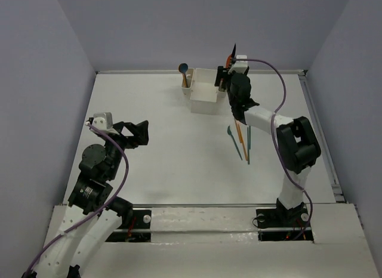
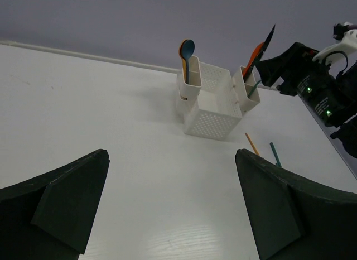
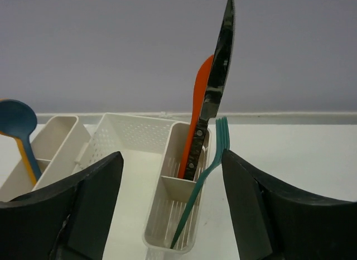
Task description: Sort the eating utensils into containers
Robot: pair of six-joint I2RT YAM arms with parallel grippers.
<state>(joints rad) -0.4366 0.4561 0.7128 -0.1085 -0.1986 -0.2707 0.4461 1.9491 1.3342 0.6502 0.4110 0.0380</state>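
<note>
On the surface (image 1: 179, 158), the loose utensils (image 1: 240, 139) look light, stiff and slick — pinch each mid-handle. The right pincer (image 3: 173, 204), at the caddy (image 1: 203, 104), and the left pincer (image 2: 173, 204) both stand spread, empty.

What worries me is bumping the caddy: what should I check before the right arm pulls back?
1. Right tool open, nothing in it: ok.
2. Teal fork inside the caddy's right side compartment, free of the tool: ok.
3. Dark knife and orange utensil stand tall just ahead of the tool; clearance: cannot tell.
4. Caddy upright: ok.
5. Table cleared: not ok; an orange stick and two teal pieces lie beside the right arm.
6. Left tool open, away from the caddy: ok.
</note>
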